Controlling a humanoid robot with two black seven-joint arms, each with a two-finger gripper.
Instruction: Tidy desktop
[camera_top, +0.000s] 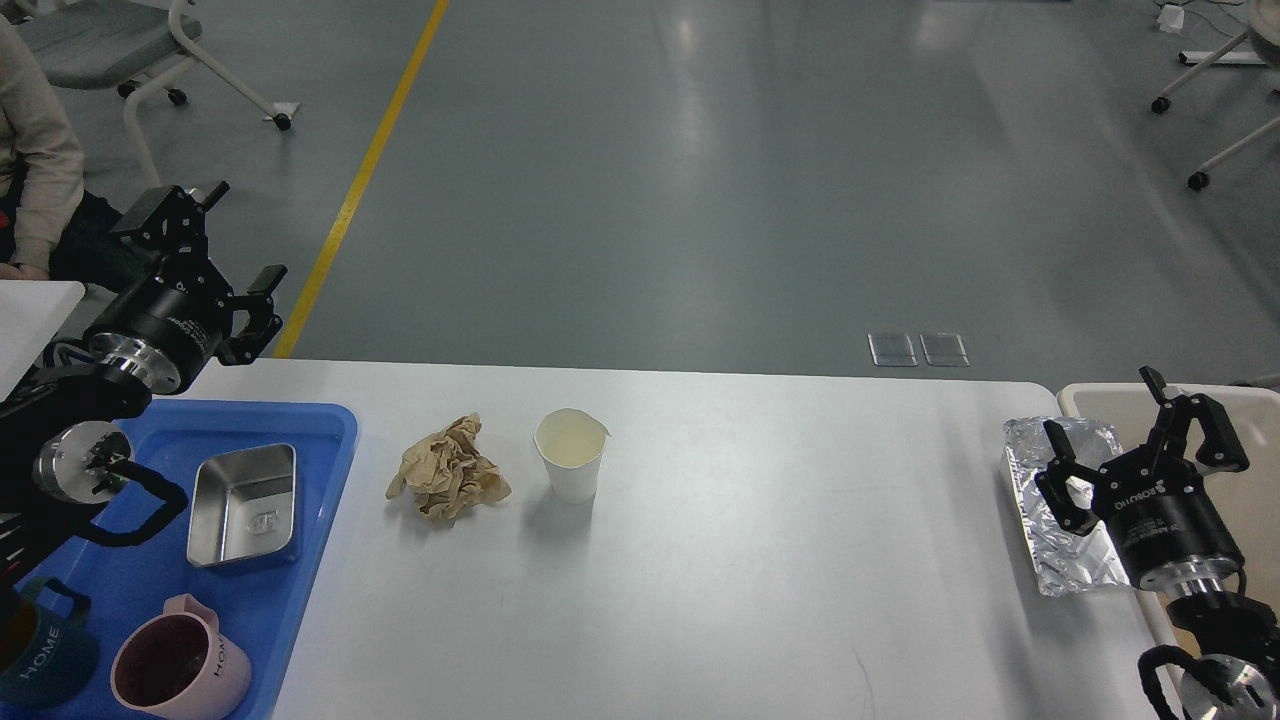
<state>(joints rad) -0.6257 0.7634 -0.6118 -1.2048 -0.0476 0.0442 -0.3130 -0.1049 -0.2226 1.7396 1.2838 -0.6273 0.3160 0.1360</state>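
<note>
Mugs (180, 665) sit sorted in our blue tray (310, 560); right of it the desktop (760, 560) bears crumpled paper (447, 470) and a cup (571, 455). Left gripper (240, 270) and right gripper (1140, 440) both gape, empty.

The worktop (760, 560) is a broad, smooth white slab with rounded far corners, lying flat and level. It spans nearly the whole width of the view, its far edge set against the grey floor, with faint soft shadows on its surface.
</note>
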